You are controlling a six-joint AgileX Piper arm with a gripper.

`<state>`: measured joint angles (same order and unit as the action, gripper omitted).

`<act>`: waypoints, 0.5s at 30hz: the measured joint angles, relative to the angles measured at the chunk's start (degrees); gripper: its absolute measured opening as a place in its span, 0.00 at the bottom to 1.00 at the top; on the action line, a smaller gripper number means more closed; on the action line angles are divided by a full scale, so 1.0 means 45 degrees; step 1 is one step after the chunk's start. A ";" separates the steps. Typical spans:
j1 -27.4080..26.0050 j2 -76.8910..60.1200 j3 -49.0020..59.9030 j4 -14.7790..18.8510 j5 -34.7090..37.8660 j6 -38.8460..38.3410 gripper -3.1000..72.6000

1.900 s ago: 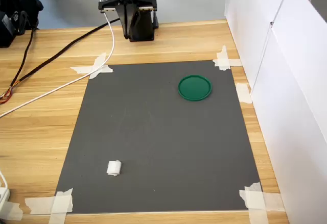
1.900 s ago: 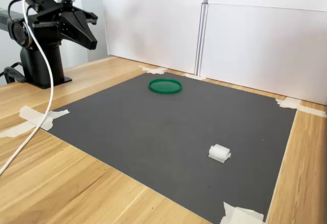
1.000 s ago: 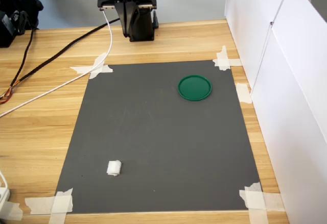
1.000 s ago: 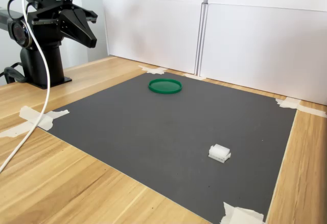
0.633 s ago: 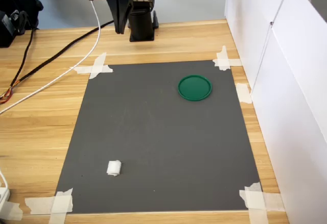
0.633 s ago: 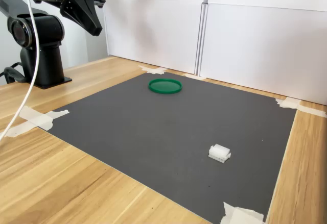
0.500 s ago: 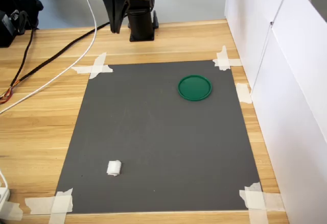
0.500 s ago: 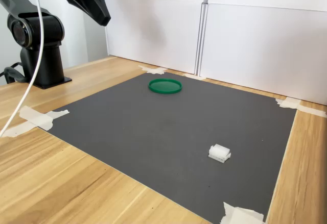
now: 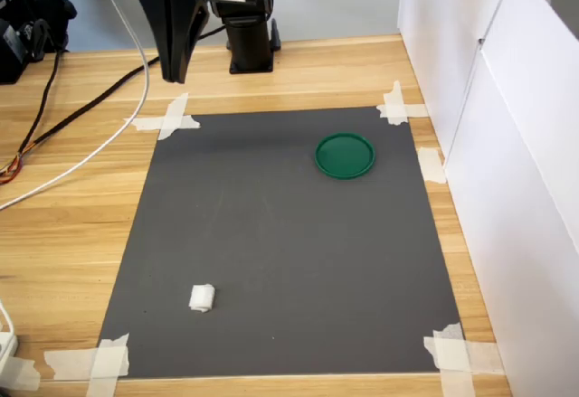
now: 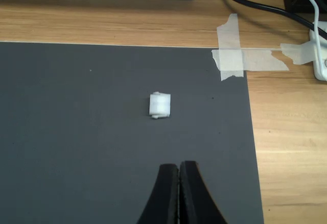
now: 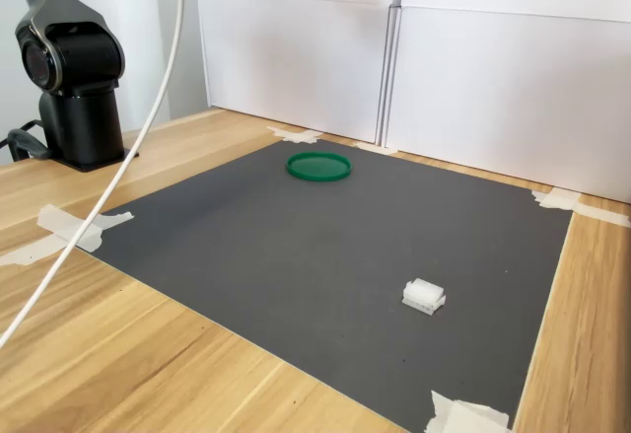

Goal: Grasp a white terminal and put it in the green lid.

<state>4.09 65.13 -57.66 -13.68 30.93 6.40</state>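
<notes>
Wooden worktop (image 9: 81, 234) carries a dark mat (image 9: 289, 261) taped at its corners, presumably so it stays flat. One white terminal (image 10: 160, 105) lies loose near a mat corner, well apart from the one green lid (image 9: 345, 155), which sits empty. My tool (image 10: 179, 170) hangs above the mat, fingertips pressed together, holding nothing.
</notes>
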 joint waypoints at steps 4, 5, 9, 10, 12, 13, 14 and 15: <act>0.0000 0.1138 -0.0902 -0.0011 0.0381 0.0000 0.01; 0.0000 0.1288 -0.1103 -0.0030 0.0490 -0.0011 0.01; 0.0000 0.2432 -0.2008 -0.0158 0.1004 -0.0143 0.01; 0.0000 0.2702 -0.2254 -0.0172 0.1235 -0.0316 0.01; 0.0000 0.3178 -0.2703 -0.0208 0.1631 -0.0651 0.01; 0.0000 0.3435 -0.2956 -0.0208 0.1862 -0.0812 0.01; 0.0000 0.3765 -0.3308 -0.0233 0.2158 -0.0979 0.01; 0.0000 0.4014 -0.3557 -0.0244 0.2361 -0.1077 0.01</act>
<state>4.09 83.19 -73.67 -14.78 41.56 1.56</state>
